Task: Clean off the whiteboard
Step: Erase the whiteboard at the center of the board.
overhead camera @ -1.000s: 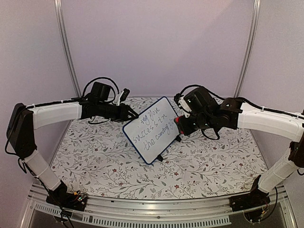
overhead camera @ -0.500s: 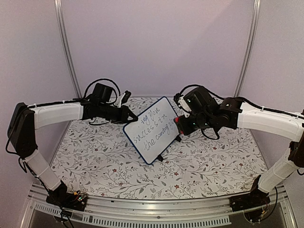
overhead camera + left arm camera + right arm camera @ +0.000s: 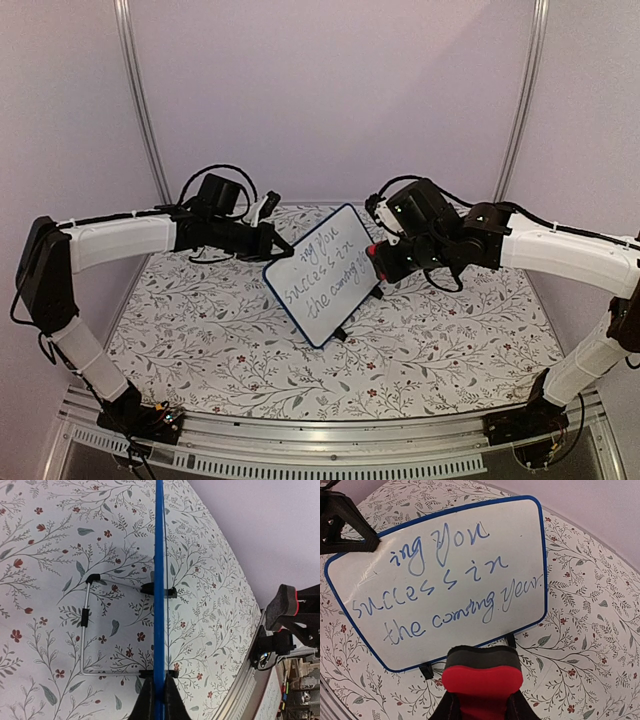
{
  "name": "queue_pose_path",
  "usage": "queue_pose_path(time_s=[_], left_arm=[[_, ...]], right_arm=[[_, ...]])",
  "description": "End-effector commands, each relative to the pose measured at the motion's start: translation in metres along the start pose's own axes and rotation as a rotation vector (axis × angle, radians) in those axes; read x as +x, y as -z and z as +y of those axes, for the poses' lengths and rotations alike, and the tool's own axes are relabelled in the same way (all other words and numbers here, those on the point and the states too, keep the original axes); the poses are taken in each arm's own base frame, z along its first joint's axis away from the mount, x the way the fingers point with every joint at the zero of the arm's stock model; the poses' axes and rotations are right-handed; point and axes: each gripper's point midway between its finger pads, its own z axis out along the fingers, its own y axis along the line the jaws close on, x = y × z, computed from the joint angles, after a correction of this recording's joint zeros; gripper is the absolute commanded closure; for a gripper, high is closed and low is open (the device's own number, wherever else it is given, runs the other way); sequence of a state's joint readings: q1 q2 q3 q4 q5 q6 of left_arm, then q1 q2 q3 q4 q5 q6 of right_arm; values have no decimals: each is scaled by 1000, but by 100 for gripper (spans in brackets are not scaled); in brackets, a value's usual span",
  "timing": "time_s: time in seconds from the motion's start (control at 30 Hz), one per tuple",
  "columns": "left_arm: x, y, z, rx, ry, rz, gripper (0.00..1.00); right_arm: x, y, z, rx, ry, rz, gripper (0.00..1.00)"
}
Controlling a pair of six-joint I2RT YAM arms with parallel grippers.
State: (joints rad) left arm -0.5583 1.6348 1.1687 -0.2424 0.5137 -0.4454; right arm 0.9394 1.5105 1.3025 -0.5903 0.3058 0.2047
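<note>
Soft, even light, bright all round; faint shadow under the whiteboard (image 3: 322,272) on the bench (image 3: 450,340); top view bows at its edges.

Layout: whiteboard (image 3: 322,278) on bench (image 3: 200,325).
The whiteboard stands mid-bench, nearer the far edge; left hand (image 3: 270,245) on its left edge, right hand (image 3: 385,263) with block (image 3: 374,253) beside its right edge.

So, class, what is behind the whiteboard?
A bent wire stand props the whiteboard from behind on the floral cloth; the left claw pinches its edge. From above and from the right wrist, the board hides the stand.
</note>
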Motion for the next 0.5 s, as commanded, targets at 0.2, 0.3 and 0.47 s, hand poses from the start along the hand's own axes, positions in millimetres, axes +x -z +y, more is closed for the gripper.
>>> queue_pose_path(time_s=[0.2,0.3,0.47], left_arm=[[39,8,-41,140,-52,91,100],[45,9,-43,145,-59,99,100],[52,7,-48,151,-84,110,100]], right_arm=[[-17,10,-1,-7,0,-29,83],[-18,10,4,-30,1,-27,83],[-19,6,25,-61,22,-20,83]])
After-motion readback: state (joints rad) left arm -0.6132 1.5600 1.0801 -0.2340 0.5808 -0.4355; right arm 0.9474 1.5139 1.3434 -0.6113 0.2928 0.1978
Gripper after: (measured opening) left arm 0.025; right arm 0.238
